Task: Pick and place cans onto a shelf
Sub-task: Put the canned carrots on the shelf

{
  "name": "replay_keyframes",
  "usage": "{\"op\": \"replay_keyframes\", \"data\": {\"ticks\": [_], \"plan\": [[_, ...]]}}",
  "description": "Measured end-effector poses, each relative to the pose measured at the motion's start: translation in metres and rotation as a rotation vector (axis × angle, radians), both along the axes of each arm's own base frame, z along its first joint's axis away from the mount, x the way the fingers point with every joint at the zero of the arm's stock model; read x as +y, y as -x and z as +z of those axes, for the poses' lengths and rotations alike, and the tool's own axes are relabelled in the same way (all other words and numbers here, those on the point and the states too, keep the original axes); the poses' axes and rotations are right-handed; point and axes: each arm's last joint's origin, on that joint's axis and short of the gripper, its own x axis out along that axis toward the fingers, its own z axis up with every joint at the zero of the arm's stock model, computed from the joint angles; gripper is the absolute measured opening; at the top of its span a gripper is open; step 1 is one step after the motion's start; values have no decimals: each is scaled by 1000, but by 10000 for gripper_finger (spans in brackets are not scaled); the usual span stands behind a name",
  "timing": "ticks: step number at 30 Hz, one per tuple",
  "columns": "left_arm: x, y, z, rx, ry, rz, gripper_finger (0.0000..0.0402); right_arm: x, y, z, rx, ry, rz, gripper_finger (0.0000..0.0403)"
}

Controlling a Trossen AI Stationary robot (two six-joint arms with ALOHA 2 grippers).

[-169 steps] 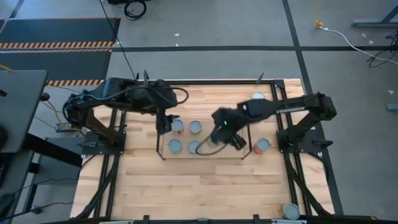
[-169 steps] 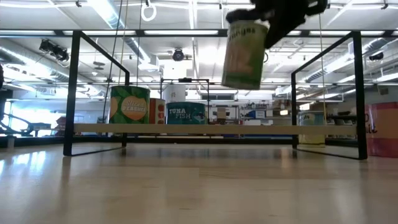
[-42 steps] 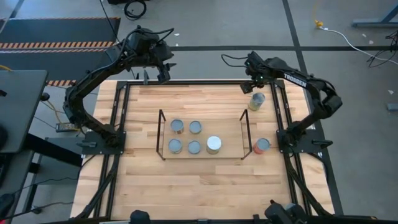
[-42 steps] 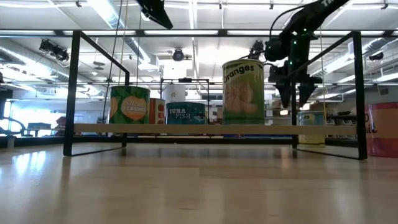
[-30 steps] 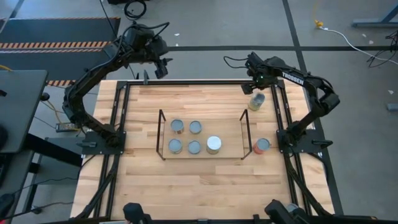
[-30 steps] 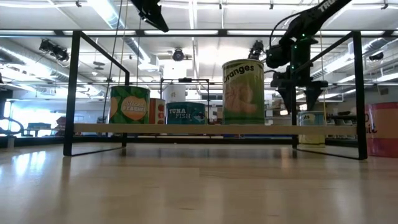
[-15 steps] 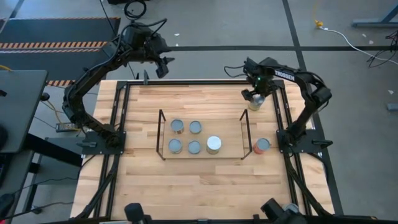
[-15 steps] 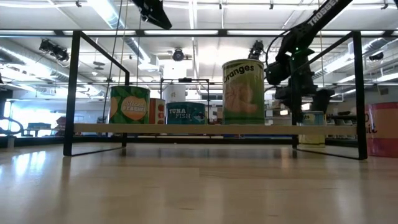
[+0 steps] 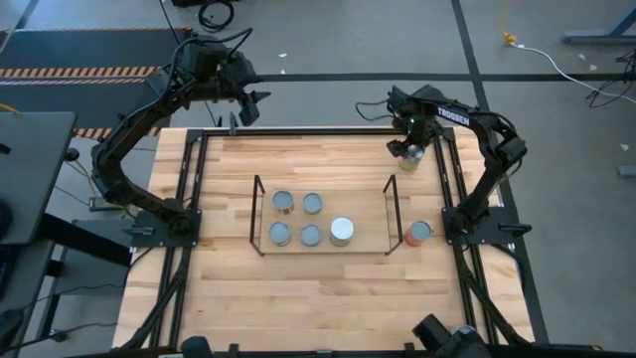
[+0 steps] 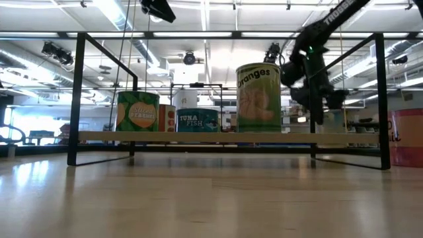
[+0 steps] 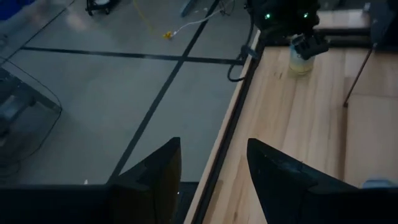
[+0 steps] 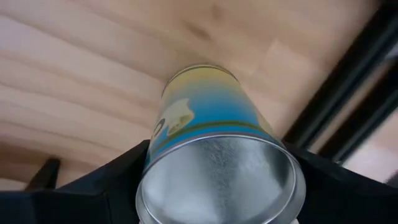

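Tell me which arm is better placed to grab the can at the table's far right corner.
The right. Its end effector is directly over that can, fingers straddling it. The left end effector hangs open beyond the table's far left edge, well away.

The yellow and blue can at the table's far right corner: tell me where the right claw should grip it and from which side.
Grip the yellow and blue can across its round side wall, just below the silvery top rim, coming straight down from above. It stands upright on the table, outside the shelf, with bare wood around it, and the right claw already hangs over it, one finger on each side.
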Motion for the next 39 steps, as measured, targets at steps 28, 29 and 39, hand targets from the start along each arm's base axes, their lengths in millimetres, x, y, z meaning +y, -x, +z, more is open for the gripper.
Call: {"op": "replay_keyframes", "data": {"ticks": [28, 29, 39], "plan": [[-41, 10, 35, -384, 199, -26, 188, 135, -144, 107, -349, 224, 170, 317], [-41, 11, 38, -391, 168, -18, 188, 136, -147, 106, -324, 209, 166, 317], [-43, 22, 36, -235, -14, -2, 188, 149, -200, 87, -184, 96, 146, 318]]}}
